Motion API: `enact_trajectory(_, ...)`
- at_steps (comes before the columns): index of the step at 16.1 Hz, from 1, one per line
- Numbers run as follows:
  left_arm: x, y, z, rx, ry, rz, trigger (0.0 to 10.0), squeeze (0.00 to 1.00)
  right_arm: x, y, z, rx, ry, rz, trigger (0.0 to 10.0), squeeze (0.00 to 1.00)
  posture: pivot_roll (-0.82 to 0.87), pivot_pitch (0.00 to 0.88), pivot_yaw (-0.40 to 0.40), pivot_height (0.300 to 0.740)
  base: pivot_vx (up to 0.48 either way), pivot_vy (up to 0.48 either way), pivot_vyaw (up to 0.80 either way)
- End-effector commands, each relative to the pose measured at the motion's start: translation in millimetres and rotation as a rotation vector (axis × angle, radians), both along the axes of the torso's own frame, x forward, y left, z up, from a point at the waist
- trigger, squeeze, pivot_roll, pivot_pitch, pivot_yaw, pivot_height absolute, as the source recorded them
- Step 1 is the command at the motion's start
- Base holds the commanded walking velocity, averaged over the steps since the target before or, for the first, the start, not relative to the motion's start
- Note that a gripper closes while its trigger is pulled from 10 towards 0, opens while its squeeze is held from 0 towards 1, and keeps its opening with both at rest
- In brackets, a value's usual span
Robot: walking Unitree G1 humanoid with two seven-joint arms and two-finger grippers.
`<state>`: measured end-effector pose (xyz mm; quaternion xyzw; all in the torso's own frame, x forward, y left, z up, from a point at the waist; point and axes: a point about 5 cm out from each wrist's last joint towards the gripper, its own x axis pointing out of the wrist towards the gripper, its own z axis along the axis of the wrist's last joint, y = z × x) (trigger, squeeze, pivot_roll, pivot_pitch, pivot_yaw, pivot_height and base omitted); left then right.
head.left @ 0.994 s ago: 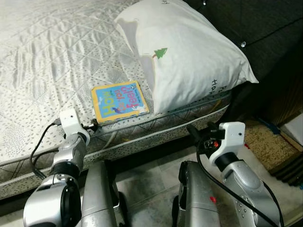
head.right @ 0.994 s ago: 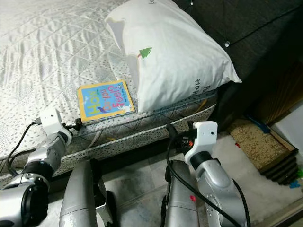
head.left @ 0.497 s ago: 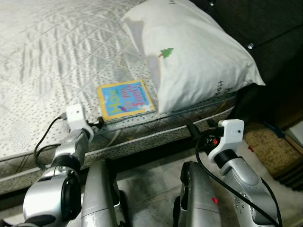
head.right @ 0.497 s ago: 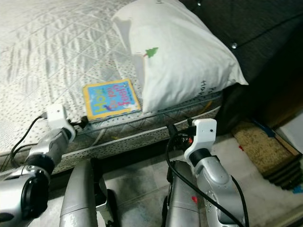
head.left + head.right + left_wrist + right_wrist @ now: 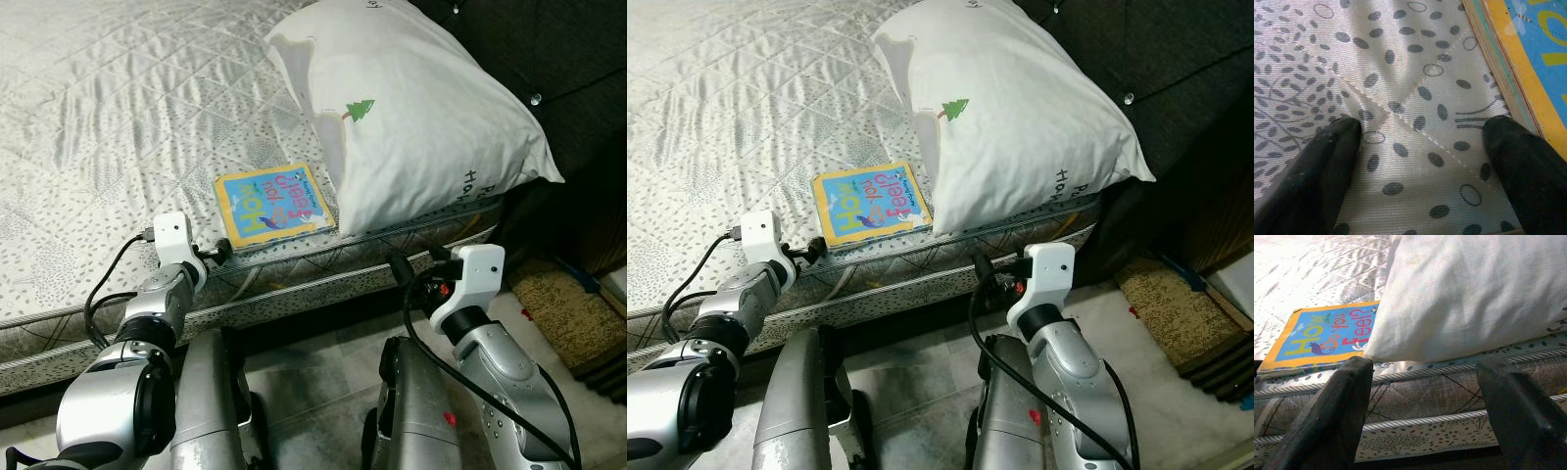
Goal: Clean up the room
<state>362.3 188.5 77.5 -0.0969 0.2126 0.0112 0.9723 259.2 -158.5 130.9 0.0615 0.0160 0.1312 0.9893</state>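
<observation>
One book (image 5: 271, 200) and one pillow (image 5: 421, 113) are lying on the bed (image 5: 108, 117), both grippers spread wide at its edge, the left resting on the mattress, the right hovering.

bed (image 5: 118, 108): quilted mattress | on it: pillow (image 5: 421, 117), book (image 5: 272, 199) beside

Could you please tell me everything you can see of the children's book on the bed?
The book is a thin, stiff-looking board book with a blue cover, yellow border and colourful lettering. It lies flat and closed, cover up, near the mattress edge. The white pillow touches its one side. The left gripper, open, rests on the mattress just beside it.
</observation>
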Motion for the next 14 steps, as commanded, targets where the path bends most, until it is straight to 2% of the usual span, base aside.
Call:
enact_trajectory(1, -1.6, -25.7, -7.2, -0.035, 0.038, -0.105, 10.0, 0.0, -0.9, -3.3, -2.9, -0.001, 0.011, -0.01, 10.0, 0.0, -0.14, 0.155, -0.015, 0.528, 0.0, 0.0, 0.0)
enact_trajectory(14, -1.6, -25.6, -7.3, -0.035, 0.038, -0.108, 10.0, 0.0, -0.7, -3.4, -3.0, -0.002, 0.009, -0.01, 10.0, 0.0, -0.14, 0.155, -0.015, 0.528, 0.0, 0.0, 0.0)
